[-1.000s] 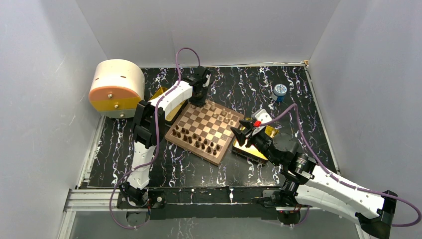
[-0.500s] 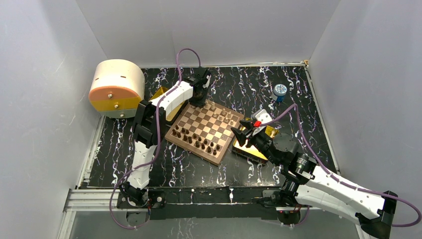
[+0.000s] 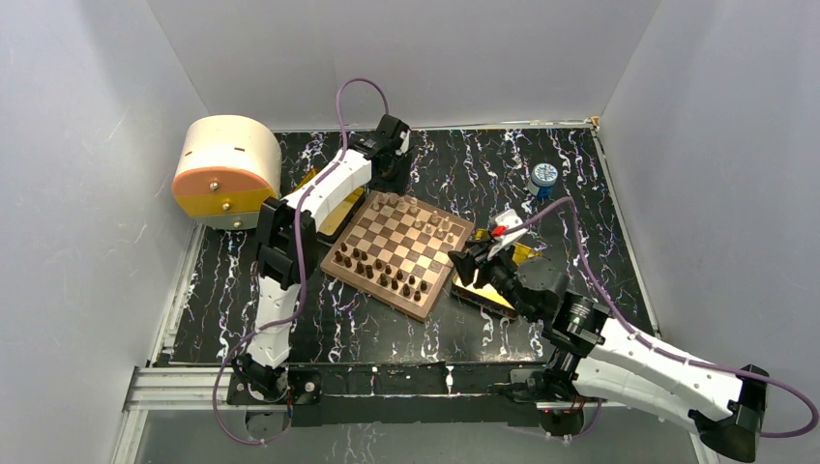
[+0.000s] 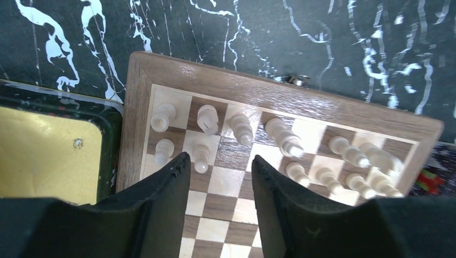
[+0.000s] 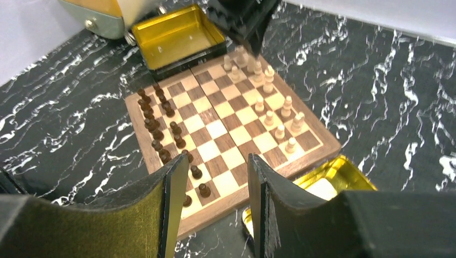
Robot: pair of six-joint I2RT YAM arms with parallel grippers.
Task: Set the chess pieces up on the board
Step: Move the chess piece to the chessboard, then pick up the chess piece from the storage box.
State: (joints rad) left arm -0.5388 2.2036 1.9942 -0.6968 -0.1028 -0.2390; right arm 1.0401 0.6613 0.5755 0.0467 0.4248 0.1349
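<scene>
1. Tray: a shiny gold square tray with a dark rim (image 4: pixel 51 153) lies just beside the left edge of the board. The part in view holds no chessmen.
2. The left gripper (image 4: pixel 220 158) hovers over the far end of the square wooden chessboard with dark brown and cream checks and a reddish-brown rim (image 4: pixel 226 86). Its jaws stand partly apart with a light pawn between them. The pawn stands just beside one fingertip and is not gripped.
3. The dark brown wooden chessmen (image 5: pixel 175 129) stand upright in two ranks along the board's opposite end. Both ranks look close to full, but the pieces are too small to count exactly.
4. The light tan wooden chessmen (image 4: pixel 207 118) stand upright in two ranks at the far end. The back rank looks nearly filled. The pawn rank shows bare squares below the left gripper.
5. The middle squares of the board carry no pieces.
6. The right gripper (image 5: pixel 216 157) is about half open and holds nothing. It hangs above the board's near right corner.
7. A second gold tray (image 5: pixel 336 164) lies just beside that corner. It is mostly hidden, so whether any pieces are left in it cannot be told.
8. Judgement: the setup is at a late stage. What appears to remain is filling the gaps in the light pawn rank.
</scene>
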